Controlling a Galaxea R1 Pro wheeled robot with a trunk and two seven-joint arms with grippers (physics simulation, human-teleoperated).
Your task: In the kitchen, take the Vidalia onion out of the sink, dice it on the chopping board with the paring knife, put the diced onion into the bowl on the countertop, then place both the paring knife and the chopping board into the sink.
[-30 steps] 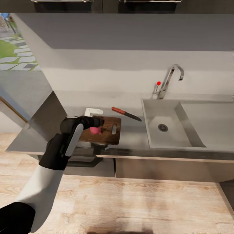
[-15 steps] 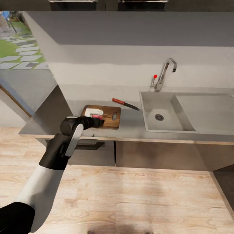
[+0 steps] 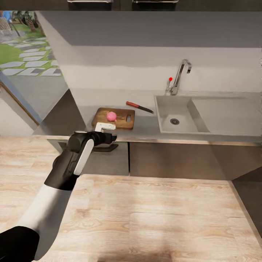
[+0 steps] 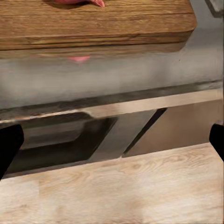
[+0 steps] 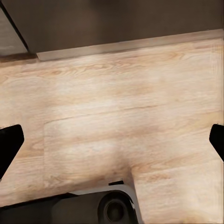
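Pink round onion (image 3: 111,116) sits mid-frame on the brown wood-grain chopping board (image 3: 123,123), staged for dicing (uncut). Red-handled paring knife (image 3: 139,107) lies just beside, toward the grey steel sink (image 3: 182,125). Left gripper (image 3: 113,138) hangs wide open, empty, off the counter edge; right gripper's fingertips (image 5: 10,140) spread wide over floor.

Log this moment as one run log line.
onion: on chopping board | paring knife: on countertop beside sink | left gripper: open, empty
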